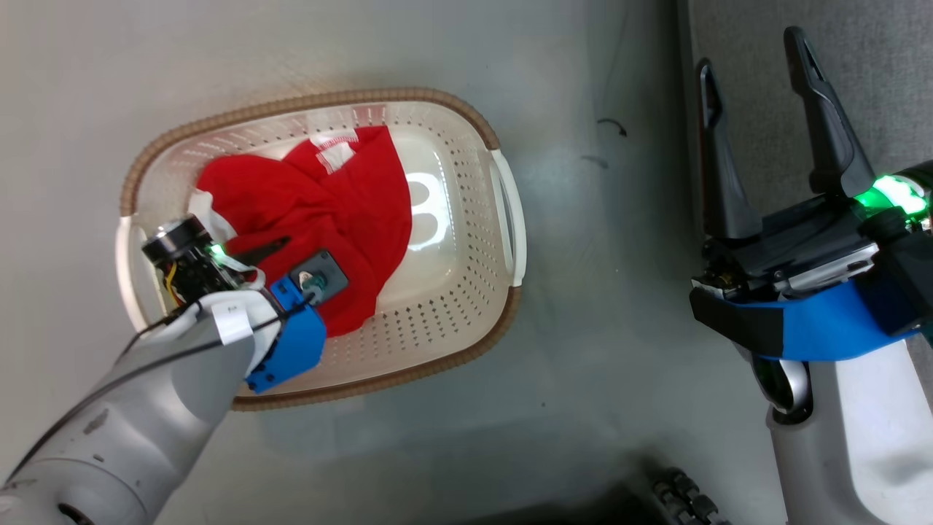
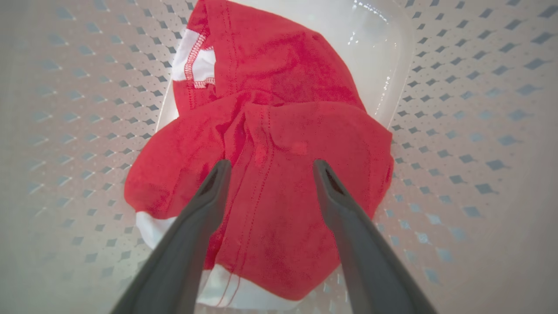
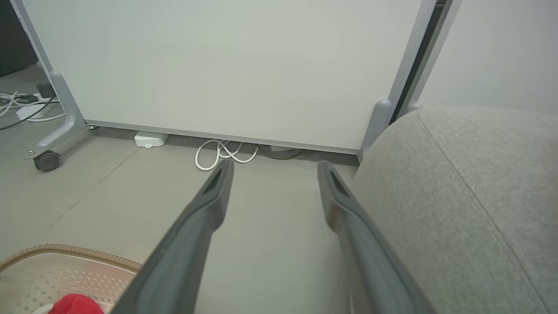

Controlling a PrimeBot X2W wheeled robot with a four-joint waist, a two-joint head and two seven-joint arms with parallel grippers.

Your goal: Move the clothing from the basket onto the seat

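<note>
Left gripper (image 2: 271, 168): jaws fully spread, holding nothing, lowered inside the cream-white perforated plastic basket with a brown woven-look rim (image 1: 408, 93). Its fingers straddle a raised fold of the crumpled red clothing with white trim (image 1: 328, 211), which appears to set the fold up for a pinch. The clothing lies in the basket's 9 o'clock half in the head view. The basket stands on the floor.

Right gripper (image 1: 749, 55): jaws fully spread, empty, held at 3 o'clock of the basket, beside the edge of the large grey fabric seat (image 3: 457, 196). It is probably parked there to leave the left arm room.
</note>
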